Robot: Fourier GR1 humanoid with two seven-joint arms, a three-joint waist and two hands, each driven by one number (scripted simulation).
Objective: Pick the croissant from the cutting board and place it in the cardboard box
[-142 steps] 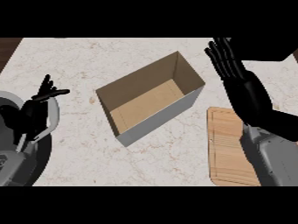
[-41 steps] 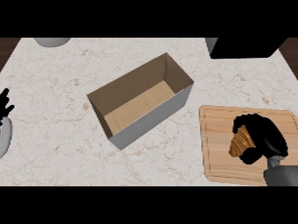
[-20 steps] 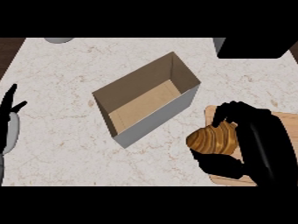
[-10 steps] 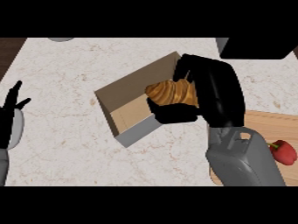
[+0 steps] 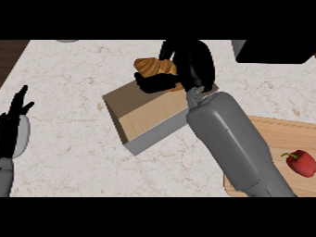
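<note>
Croissant [image 5: 154, 67] sits in the curled fingers of the right hand [image 5: 187, 65], now above the far end of the cardboard box [image 5: 153, 111] in the upper middle of the frame, farther up than half a second ago. Its forearm crosses the box toward the lower right. On the cutting board [image 5: 283, 139] at lower right, a red pepper [image 5: 301, 162] shows fully. Left hand [image 5: 6, 129] rests open at the left edge of the desk [image 5: 71, 92].

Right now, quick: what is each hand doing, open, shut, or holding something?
Left hand: open, resting at the view's left edge.
Right hand: shut on the croissant, above the cardboard box.
</note>
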